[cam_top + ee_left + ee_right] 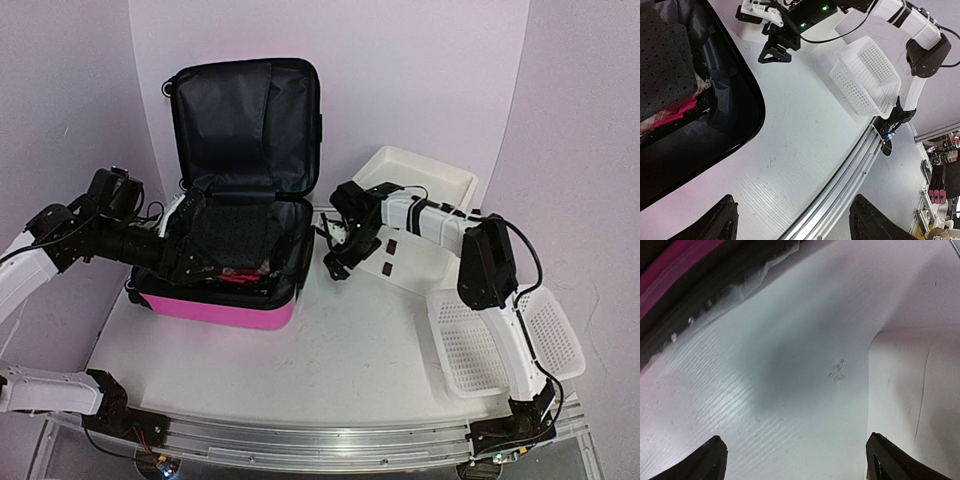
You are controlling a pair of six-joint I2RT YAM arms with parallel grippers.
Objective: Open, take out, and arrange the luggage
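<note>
Open luggage (742, 107); pink item (677, 112) inside, perhaps cloth.

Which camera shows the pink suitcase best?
The top external view: the whole suitcase shows, lid up, inside visible. The left wrist view sees only part of it; the right wrist view, a blurred pink edge.

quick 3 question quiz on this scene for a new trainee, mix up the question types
1. True or false: the suitcase has its lid shut.
2. What does the right gripper hold? A) a cloth B) nothing C) a wheel
3. Fill in: the basket sits on the robot's ____ side.

Key: 1 false, the lid stands open. 2 B, its fingers are apart over bare tabletop. 3 right.
</note>
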